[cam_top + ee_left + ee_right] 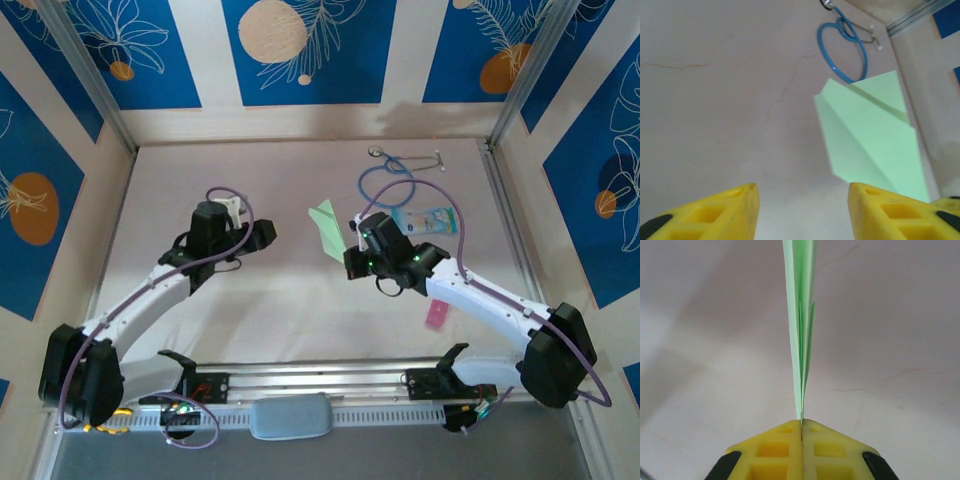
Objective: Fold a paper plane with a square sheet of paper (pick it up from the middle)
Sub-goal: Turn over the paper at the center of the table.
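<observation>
Plainly, the right gripper (801, 423) has its two yellow fingers (775, 447) pressed together on the paper plane (801, 315), pinching the near edge of the folded light-green sheet so that its layers stand on edge and run straight away from the wrist camera above the pale table (900, 340). From the top camera, the paper plane (325, 226) sits near the middle of the table (250, 180), held at its right side by the right gripper (352, 240), with the left gripper (268, 233) just to its left and apart from it. In the left wrist view, the left gripper (802, 189) has its yellow fingers (730, 210) spread, with only bare tabletop between them. The paper plane (870, 145) lies ahead and to the right of them, showing a long slanting crease and a raised flap along its upper edge. A blue stethoscope (863, 60) lies on the table beyond the paper, towards the far right corner (398, 164). A teal-and-white card (432, 220) lies just beside the right arm's wrist, and a small pink strip (436, 315) rests nearer the arm's base.
</observation>
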`<state>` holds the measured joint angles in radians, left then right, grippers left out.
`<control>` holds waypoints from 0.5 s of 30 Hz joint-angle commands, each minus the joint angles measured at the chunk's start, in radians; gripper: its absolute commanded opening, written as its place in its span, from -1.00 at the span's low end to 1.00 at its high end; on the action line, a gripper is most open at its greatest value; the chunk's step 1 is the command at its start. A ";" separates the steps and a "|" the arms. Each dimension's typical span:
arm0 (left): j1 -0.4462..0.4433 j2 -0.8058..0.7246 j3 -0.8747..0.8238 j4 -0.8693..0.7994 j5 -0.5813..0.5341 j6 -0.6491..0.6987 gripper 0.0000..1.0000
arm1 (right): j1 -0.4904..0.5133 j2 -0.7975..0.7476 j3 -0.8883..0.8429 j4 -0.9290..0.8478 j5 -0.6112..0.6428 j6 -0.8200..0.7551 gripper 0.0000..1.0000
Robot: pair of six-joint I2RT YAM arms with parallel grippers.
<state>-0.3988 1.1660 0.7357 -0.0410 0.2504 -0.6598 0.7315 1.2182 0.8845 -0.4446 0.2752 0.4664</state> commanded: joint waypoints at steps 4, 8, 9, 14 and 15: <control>0.024 -0.102 -0.066 -0.050 -0.109 0.087 0.17 | 0.063 0.030 0.087 -0.200 0.270 -0.121 -0.91; 0.035 -0.134 -0.088 -0.061 -0.129 0.094 0.22 | 0.111 0.078 0.127 -0.260 0.418 -0.128 -0.92; 0.039 -0.137 -0.090 -0.064 -0.127 0.094 0.22 | 0.119 0.091 0.139 -0.280 0.450 -0.127 -0.92; 0.056 -0.150 -0.093 -0.082 -0.136 0.069 0.22 | 0.143 0.147 0.193 -0.355 0.593 -0.120 -0.92; 0.060 -0.153 -0.097 -0.084 -0.142 0.064 0.21 | 0.145 0.152 0.194 -0.355 0.607 -0.128 -0.91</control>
<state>-0.3569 1.0386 0.6571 -0.0982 0.1410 -0.5938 0.8669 1.3590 1.0439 -0.7341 0.7475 0.3557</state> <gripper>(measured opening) 0.608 0.045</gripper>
